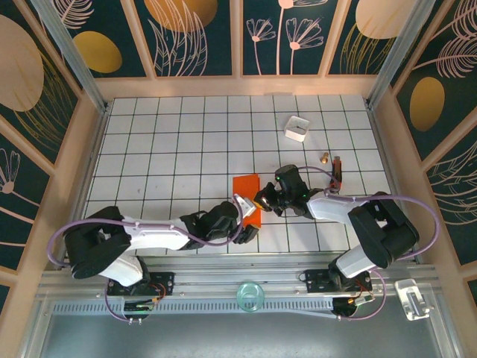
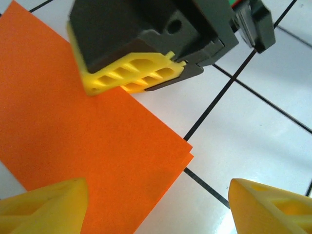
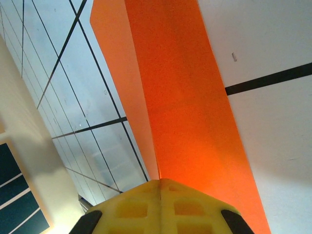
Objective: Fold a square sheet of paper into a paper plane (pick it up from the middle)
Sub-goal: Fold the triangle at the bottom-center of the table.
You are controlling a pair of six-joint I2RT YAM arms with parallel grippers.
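Observation:
The square sheet of paper (image 1: 246, 184) is bright orange-red and folded into a narrow two-layer strip on the grid table. In the left wrist view its layered corner (image 2: 122, 146) lies flat on the white tiles. My right gripper (image 1: 262, 200) is shut on the strip's edge, and its yellow fingers (image 2: 131, 73) meet over the paper. In the right wrist view the fold line of the paper (image 3: 190, 97) runs straight into the seam of the shut gripper (image 3: 161, 187). My left gripper (image 2: 158, 207) is open, one fingertip (image 2: 44, 204) over the paper and the other (image 2: 273, 209) over bare tile.
A small white box (image 1: 297, 127) sits at the back right. A small brass piece (image 1: 325, 157) and a dark reddish object (image 1: 337, 170) lie right of the grippers. Wooden walls (image 1: 100, 127) bound the table on the left, right and back.

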